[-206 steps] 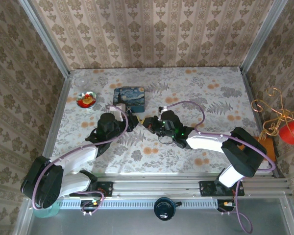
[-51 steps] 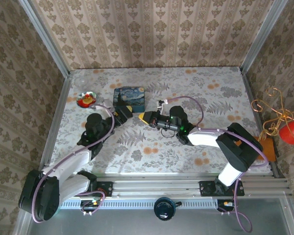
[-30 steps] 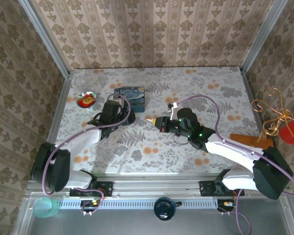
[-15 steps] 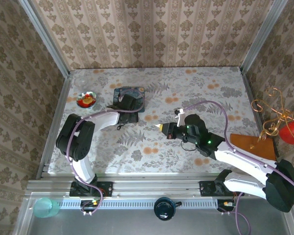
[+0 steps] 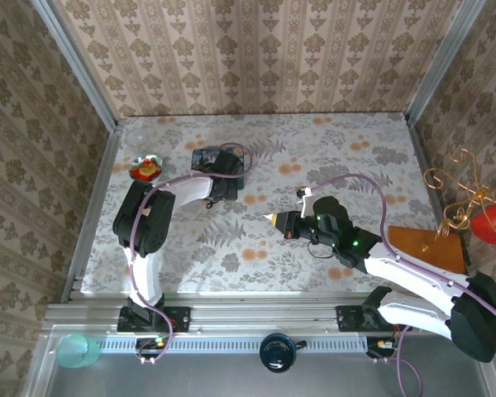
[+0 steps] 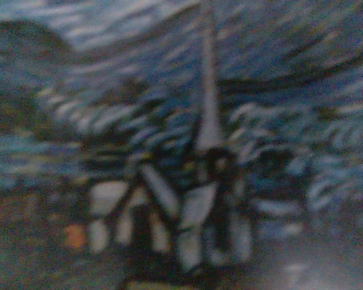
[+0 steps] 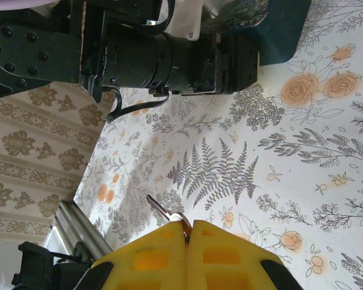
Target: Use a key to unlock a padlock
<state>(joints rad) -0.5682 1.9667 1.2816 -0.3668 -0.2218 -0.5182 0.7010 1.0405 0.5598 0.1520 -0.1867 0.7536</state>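
My right gripper [image 5: 271, 218] hovers over the middle of the table, its yellow pads [image 7: 230, 257] pressed together. It is shut on a small silvery key [image 7: 161, 211], whose blade pokes out past the pads to the left. My left gripper [image 5: 225, 185] reaches out to the near edge of the blue starry-night tin [image 5: 217, 155]. From the right wrist it appears as a black body whose tip [image 7: 247, 60] butts against the tin [image 7: 278, 27]. The left wrist view is a blurred close-up of the tin's painted lid [image 6: 206, 121]; its fingers do not show. The padlock is hidden.
A green-and-white-rimmed dish [image 5: 145, 168] sits at the far left beside the tin. An orange-brown board [image 5: 413, 245] lies at the table's right edge, with a red ball on copper wire [image 5: 486, 220] beyond it. Patterned walls close in three sides.
The left arm has lowered its gripper to the tin's near edge, right up against the tin. The right gripper has drifted slightly right and nearer, the key still in it.
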